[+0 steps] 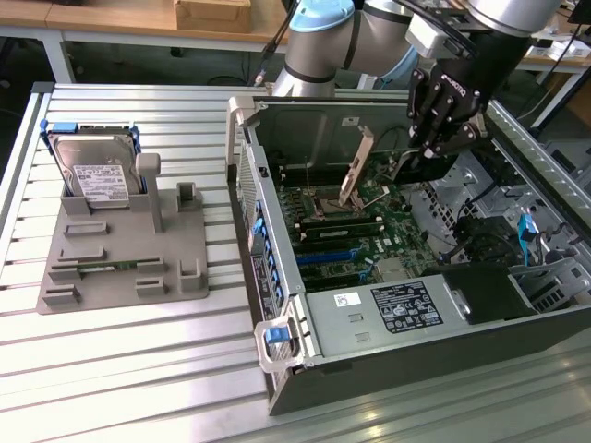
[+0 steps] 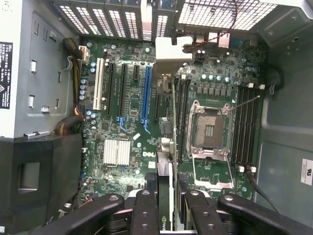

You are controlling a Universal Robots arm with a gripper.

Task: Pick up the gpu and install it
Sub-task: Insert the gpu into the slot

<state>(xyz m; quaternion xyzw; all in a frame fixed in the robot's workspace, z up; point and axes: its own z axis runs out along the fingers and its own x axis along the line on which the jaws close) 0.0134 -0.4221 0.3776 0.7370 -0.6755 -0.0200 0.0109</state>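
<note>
My gripper [image 1: 441,129] hangs inside the open computer case [image 1: 277,305], above the motherboard [image 1: 369,231]. In the wrist view its black fingers [image 2: 144,210] are shut on the gpu [image 2: 172,122], which shows edge-on as a thin green board running away from the gripper [image 2: 166,203]. The card's silver bracket [image 2: 168,51] is at the far end, near the case's perforated rear wall. The card hovers between the long blue slot [image 2: 145,98] and the black memory slots [image 2: 182,112]. In the exterior view the bracket [image 1: 358,166] slants down toward the board, clear of it.
A silver hard drive [image 1: 97,175] stands on a grey fixture [image 1: 120,258] at the exterior view's left. An open CPU socket [image 2: 210,129], a silver heatsink [image 2: 117,152] and the power supply [image 1: 397,309] lie inside the case. Drive bays [image 1: 517,240] are at the exterior view's right.
</note>
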